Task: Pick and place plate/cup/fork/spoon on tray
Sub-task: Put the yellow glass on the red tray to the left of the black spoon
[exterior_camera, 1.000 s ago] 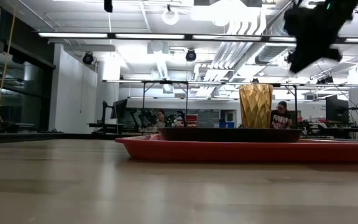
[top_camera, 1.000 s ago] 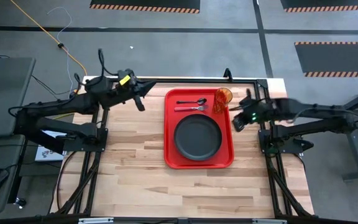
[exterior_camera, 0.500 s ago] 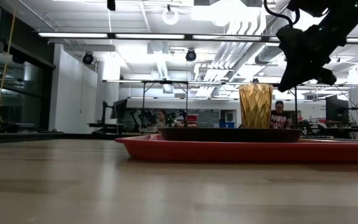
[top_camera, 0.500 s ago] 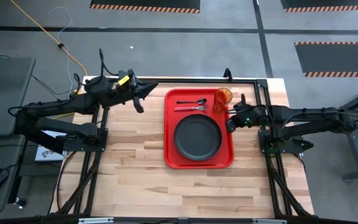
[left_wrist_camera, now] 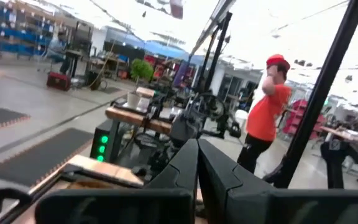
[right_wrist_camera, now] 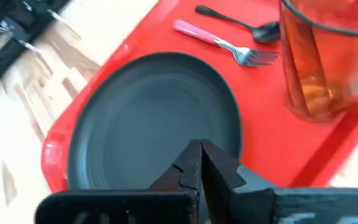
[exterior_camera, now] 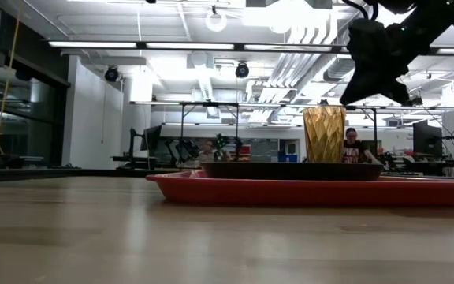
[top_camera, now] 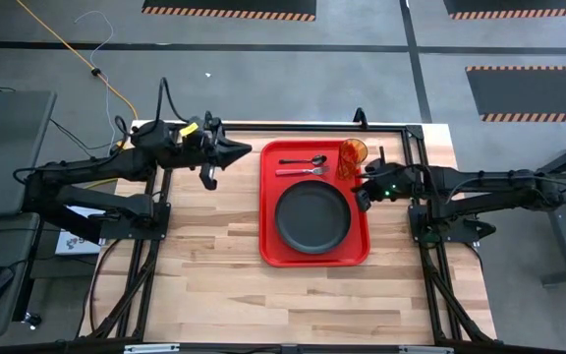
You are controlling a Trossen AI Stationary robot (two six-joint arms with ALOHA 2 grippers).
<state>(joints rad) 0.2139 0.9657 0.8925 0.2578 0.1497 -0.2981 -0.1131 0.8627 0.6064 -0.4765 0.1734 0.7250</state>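
Observation:
The red tray (top_camera: 266, 202) lies on the table right of the middle. The dark plate (top_camera: 311, 216) rests flat on its near half. The amber cup (top_camera: 353, 154) stands upright in its far right corner. The pink-handled fork (top_camera: 301, 171) and the dark spoon (top_camera: 303, 160) lie side by side on its far strip. My right gripper (top_camera: 361, 200) is shut and empty above the tray's right rim, beside the plate; the low view shows it (exterior_camera: 373, 55) higher than the cup (exterior_camera: 324, 134). My left gripper (top_camera: 247, 151) is shut and empty, left of the tray's far left corner.
Bare wooden table lies on the near side and left of the tray. A black frame rail (top_camera: 322, 127) runs along the far edge. A person in a red shirt (left_wrist_camera: 267, 112) stands in the room beyond the table.
My right gripper has gone toward the table's left, from beside the tray to above its right rim near the plate, staying off the table. My left gripper has turned and now points toward the tray. Plate, cup, fork and spoon have kept still.

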